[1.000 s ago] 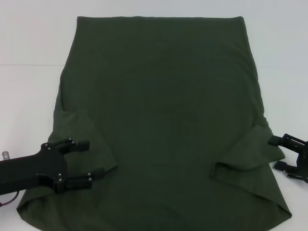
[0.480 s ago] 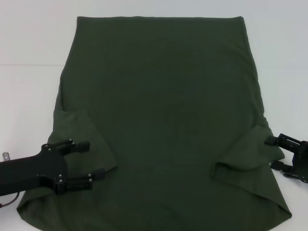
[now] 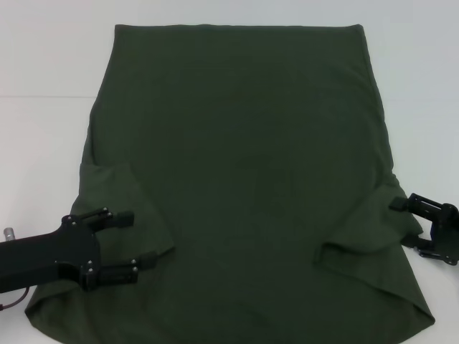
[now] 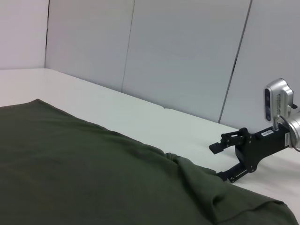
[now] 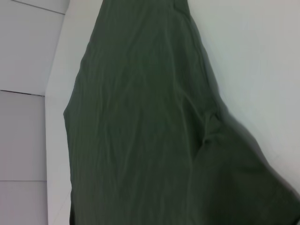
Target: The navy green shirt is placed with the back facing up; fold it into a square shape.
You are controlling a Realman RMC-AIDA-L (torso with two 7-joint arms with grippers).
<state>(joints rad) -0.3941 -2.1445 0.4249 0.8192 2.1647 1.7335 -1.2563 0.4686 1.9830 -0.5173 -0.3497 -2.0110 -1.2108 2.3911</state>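
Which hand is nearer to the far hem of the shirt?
Right, slightly. The right hand is beside the shirt; the left hand is over it, nearer the robot.

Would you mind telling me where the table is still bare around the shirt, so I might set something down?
Bare white table lies to the left of the navy green shirt, and a narrower strip to its right. The near corners are crowded: the left end effector, open, sits over the folded-in left sleeve, and the right end effector, open, is at the right sleeve's edge.

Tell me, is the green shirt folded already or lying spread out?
Mostly spread: the shirt lies flat on the table, only both sleeves folded inward onto it.
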